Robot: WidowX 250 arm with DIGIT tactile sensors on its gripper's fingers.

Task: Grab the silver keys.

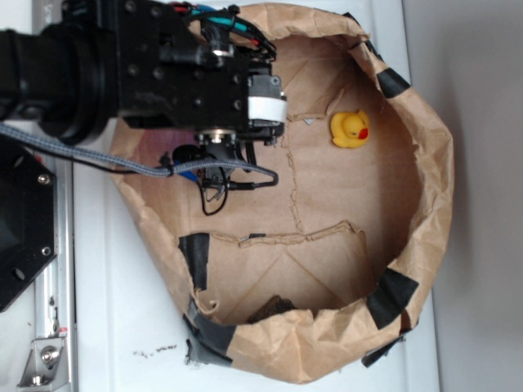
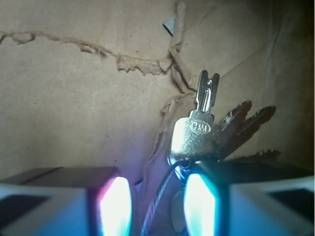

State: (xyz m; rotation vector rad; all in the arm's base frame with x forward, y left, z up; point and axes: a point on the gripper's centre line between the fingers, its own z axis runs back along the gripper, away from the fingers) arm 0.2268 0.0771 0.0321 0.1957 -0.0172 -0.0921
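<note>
Keys at gripper tips inside paper bag

Arm is reached in from 9 o'clock over the paper bag [image 1: 425, 212]. Gripper [image 2: 157, 204] fingers are half open, closing on silver keys [image 2: 197, 130], ring btwn pads, blades fanned twd 1 o'clock. Yellow duck [image 1: 350, 129] is seen well apart at 3 o'clock.

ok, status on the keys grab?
Tool low over bag floor, half open and closing. Silver keys at its tips, partly between the pads. Duck clear.
</note>
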